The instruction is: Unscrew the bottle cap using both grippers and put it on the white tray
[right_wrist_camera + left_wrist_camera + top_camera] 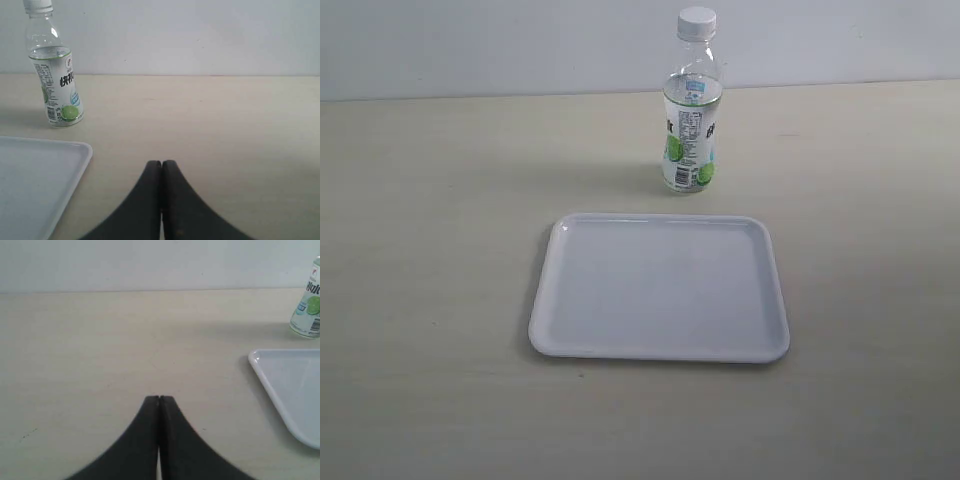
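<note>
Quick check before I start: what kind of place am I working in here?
Probably a staged test bench, not a kitchen: a plain pale tabletop, a blank white wall, and just the bottle and white tray set out.

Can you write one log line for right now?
step: not started | bottle: upright | bottle cap: on bottle | white tray: no cap yet | left pincer: shut, holding nothing | right pincer: shut, holding nothing
</note>
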Robot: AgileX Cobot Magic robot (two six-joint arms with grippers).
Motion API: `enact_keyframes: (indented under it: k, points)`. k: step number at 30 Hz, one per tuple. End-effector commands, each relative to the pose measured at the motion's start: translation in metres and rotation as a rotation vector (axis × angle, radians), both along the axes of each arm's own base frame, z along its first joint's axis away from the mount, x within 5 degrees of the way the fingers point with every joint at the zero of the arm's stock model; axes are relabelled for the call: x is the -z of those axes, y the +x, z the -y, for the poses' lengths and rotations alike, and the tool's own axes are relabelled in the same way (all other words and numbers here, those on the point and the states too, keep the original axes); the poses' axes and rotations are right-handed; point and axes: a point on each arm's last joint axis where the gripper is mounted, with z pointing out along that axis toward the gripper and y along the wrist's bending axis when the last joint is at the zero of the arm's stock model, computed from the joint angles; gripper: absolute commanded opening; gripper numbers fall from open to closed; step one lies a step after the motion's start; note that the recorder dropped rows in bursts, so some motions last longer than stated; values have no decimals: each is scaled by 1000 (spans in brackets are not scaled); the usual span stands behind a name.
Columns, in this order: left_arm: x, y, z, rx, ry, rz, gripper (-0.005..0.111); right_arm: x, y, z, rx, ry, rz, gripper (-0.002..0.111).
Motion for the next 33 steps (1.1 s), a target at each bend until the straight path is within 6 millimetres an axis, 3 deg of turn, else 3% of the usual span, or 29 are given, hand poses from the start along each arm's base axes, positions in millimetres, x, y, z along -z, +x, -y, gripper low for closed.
enact_keyframes:
  k: [1,20,22,25,29,33]
  points:
    - [-1,0,0,-2,-9,14,0,0,0,0,8,-1,10,0]
    - [-1,0,0,0,8,20,0,0,0,0,8,-1,10,0]
    - [-10,2,0,16,49,130,0,0,0,0,8,-1,10,0]
    - [-34,2,4,34,-161,360,0,0,0,0,8,-1,10,0]
    - [-70,-10,6,106,-308,748,0,0,0,0,8,-1,10,0]
    - [-85,-22,8,168,-308,962,0,0,0,0,3,-1,10,0]
